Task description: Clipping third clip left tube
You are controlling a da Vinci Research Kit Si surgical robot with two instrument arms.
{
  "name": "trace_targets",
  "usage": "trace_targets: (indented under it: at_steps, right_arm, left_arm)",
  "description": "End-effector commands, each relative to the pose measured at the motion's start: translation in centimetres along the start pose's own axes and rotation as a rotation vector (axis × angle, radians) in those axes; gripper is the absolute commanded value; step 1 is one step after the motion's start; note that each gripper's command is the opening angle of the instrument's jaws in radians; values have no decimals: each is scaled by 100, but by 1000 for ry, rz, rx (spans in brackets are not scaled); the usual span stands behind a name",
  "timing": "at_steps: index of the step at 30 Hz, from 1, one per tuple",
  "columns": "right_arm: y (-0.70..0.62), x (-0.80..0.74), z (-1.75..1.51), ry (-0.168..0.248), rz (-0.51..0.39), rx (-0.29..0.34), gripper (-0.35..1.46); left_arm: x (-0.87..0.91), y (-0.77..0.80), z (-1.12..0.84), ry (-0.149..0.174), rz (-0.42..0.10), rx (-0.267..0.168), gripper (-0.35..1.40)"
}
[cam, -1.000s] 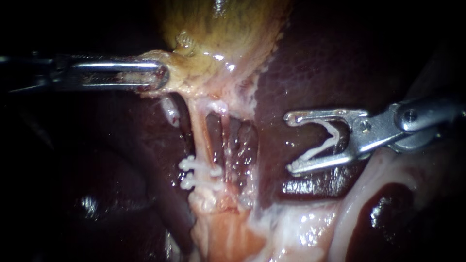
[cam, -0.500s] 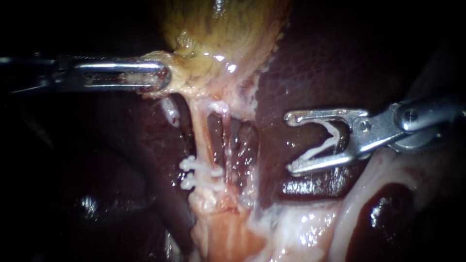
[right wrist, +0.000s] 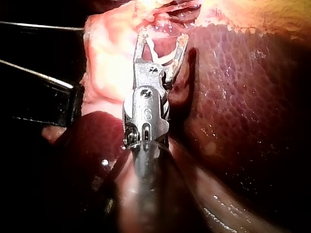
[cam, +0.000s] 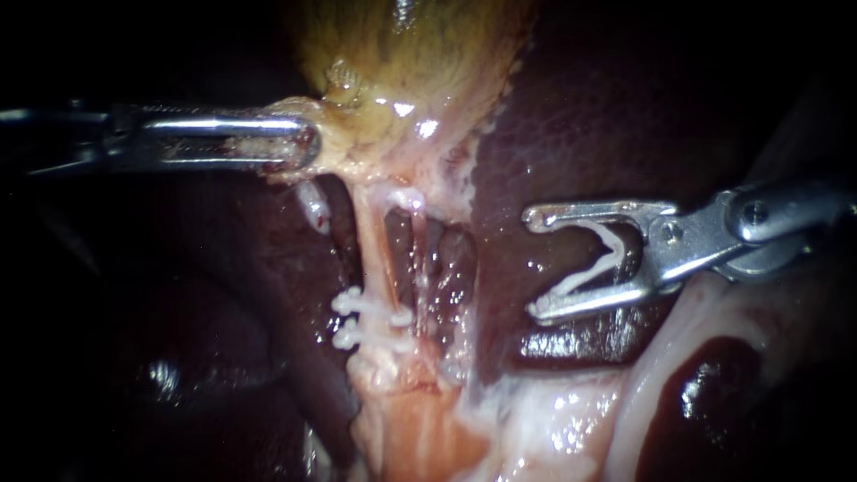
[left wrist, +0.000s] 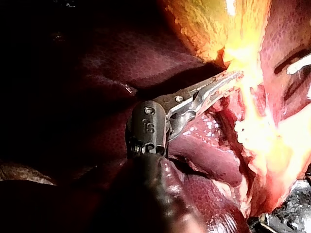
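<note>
My left instrument (cam: 299,143) comes in from the left, its jaws shut on the pale tissue at the neck of the yellow gallbladder (cam: 402,54); the left wrist view shows the same grip (left wrist: 221,82). The left tube (cam: 375,254) runs down from there, stretched, with two white clips (cam: 357,317) across its lower part. A thinner right tube (cam: 418,250) lies beside it. My right instrument (cam: 534,264) hovers over the liver, well right of both tubes. Its jaws stand wide apart, holding an open white clip (cam: 594,268) between them, which also shows in the right wrist view (right wrist: 163,57).
Dark red liver (cam: 607,116) fills the right and the lower left. Pale fatty tissue (cam: 553,419) lies below the right instrument and around the tubes' base. A dark window opens between the two tubes.
My left instrument has crept slightly to the right with the gallbladder tissue in its jaws. The right instrument and its clip have stayed put.
</note>
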Motion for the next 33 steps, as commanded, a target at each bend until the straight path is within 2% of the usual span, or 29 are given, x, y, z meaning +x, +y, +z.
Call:
trace_targets:
  at_steps: [1,9,16,19,23,27,33]
  right_arm:
    - [0,0,0,0,0,0,49]
    - [0,1,1,-1,0,-4,49]
    - [-4,8,6,-2,1,4,50]
    - [-8,15,13,13,8,17,50]
    - [-12,29,29,39,81,28,50]
    - [-11,42,51,58,150,24,50]
    - [-5,50,87,78,209,29,50]
  left_arm:
    - [3,1,-4,-1,-3,-5,-35]
    - [21,9,-32,10,-14,7,-35]
    - [22,7,-35,10,-14,8,-35]
    - [22,8,-37,13,-14,7,-35]
    - [21,7,-38,14,-14,9,-35]
    - [22,7,-39,15,-14,11,-35]
    - [22,8,-39,15,-15,11,-35]
